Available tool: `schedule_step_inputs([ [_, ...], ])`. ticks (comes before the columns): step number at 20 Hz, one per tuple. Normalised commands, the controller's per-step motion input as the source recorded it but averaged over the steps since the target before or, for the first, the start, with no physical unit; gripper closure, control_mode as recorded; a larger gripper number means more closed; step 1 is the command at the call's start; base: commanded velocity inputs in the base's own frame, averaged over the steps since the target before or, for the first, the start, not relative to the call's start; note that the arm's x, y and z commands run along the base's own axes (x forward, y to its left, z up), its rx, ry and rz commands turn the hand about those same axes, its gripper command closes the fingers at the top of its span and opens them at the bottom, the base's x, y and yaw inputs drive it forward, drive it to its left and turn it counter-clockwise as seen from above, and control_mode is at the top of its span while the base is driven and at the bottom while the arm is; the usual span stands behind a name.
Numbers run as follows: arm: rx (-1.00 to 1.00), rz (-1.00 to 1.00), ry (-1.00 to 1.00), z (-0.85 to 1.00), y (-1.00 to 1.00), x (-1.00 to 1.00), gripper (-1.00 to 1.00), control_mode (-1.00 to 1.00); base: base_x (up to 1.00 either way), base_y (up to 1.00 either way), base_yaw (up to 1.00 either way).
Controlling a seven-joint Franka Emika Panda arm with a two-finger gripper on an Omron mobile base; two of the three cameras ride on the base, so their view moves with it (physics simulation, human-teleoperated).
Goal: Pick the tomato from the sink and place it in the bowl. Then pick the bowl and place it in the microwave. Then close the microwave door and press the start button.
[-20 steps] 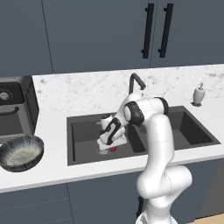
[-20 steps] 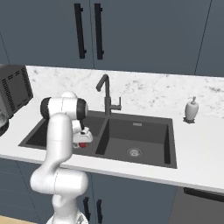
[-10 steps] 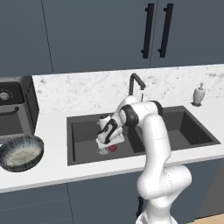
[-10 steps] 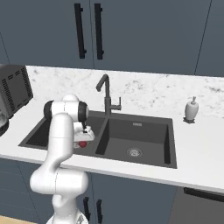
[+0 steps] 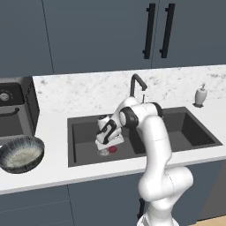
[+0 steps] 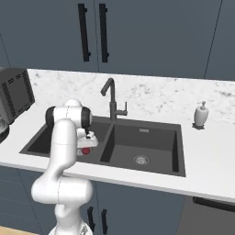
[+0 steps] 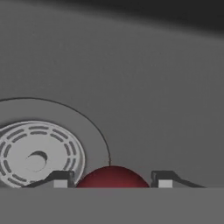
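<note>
The gripper is seen low in the left basin of the sink, its 2 fingertips set apart on either side of the tomato, with a sliver of gap visible on each side, so whether the ball is actually clamped cannot be told. The tomato is found on the basin floor just beside the round drain. The bowl is parked on the counter well to the left of the sink.
</note>
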Motion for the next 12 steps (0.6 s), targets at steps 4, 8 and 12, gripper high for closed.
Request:
schedule_step_inputs([
  [4,0.01,0.0,-0.01,0.82,0.01,-0.69,1.0,-1.0,0.0,0.0,0.0],
  [8,0.0,0.05,-0.06,1.0,0.18,-0.85,1.0,-1.0,0.0,0.0,0.0],
  [12,0.02,0.12,-0.04,1.0,0.34,-0.94,1.0,-1.0,0.0,0.0,0.0],
])
